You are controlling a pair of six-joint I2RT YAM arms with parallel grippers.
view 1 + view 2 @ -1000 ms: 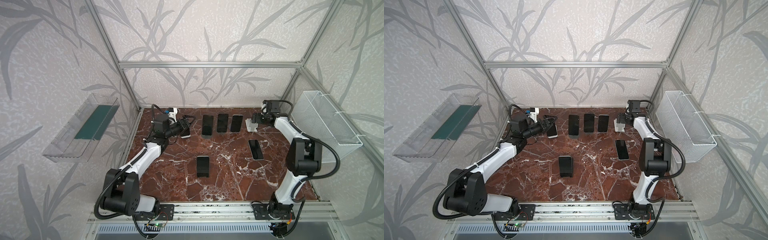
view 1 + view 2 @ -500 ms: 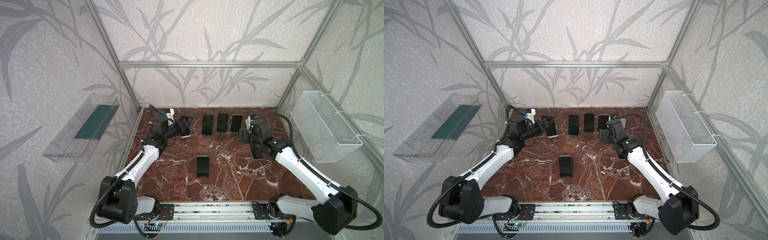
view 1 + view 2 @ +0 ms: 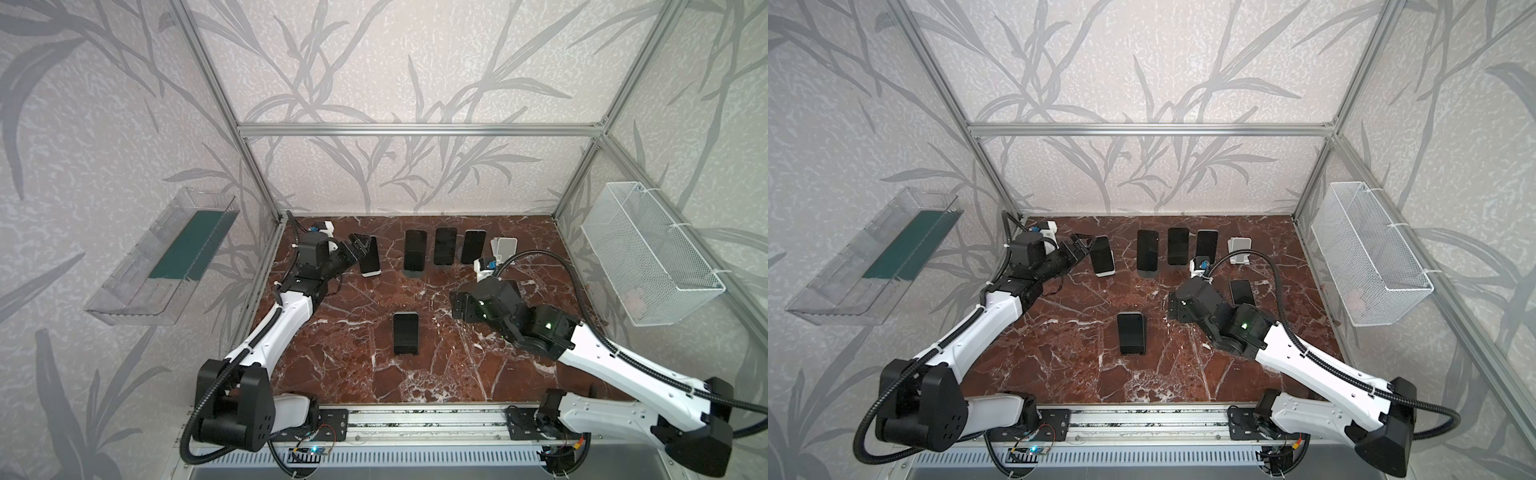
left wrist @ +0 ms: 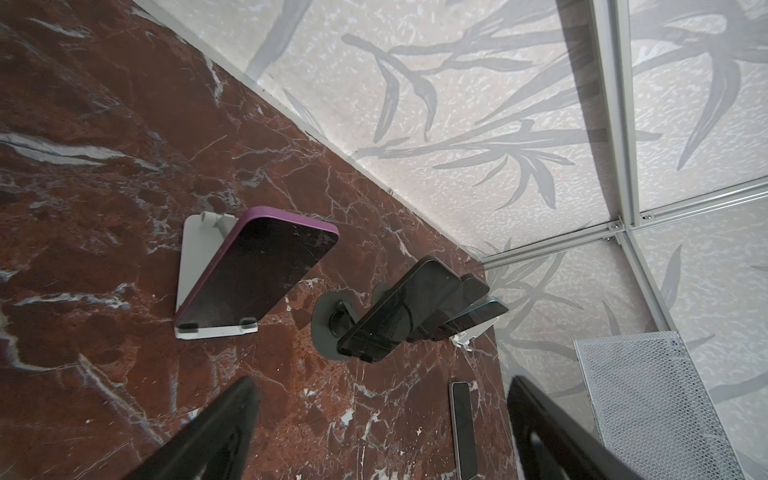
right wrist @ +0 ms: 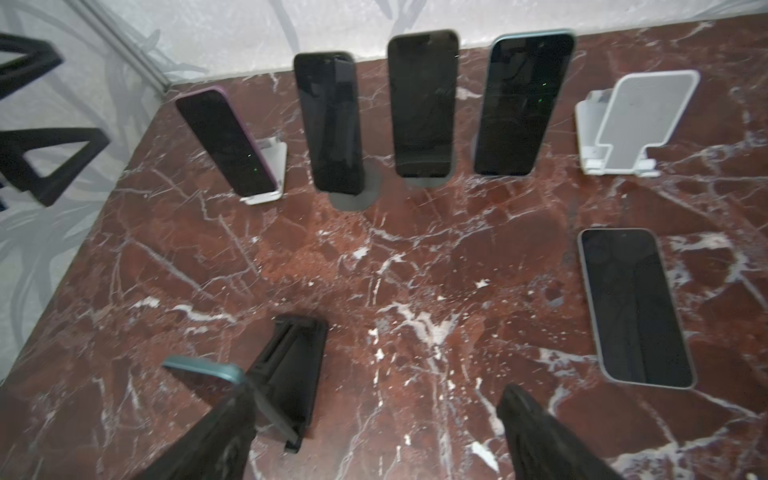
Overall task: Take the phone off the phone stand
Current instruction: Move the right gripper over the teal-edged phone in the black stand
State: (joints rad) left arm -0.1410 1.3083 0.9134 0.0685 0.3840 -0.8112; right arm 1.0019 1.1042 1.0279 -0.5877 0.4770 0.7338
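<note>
Standing wide and empty, the left gripper (image 3: 360, 245) faces the purple-cased phone (image 4: 257, 266), glossy glass leaning on its white folding stand (image 4: 195, 257). The right gripper (image 5: 372, 399), likewise spread and empty, hovers by a teal-edged phone (image 5: 208, 368) on a black wedge stand (image 5: 291, 374). One dark-screened phone (image 5: 636, 307) lies flat near a bare white stand (image 5: 640, 124); five remain mounted above the veined marble table (image 3: 340, 374).

A white mesh basket (image 3: 623, 249) hangs on one side wall; a clear, green-lined bin (image 3: 133, 295) hangs opposite.
</note>
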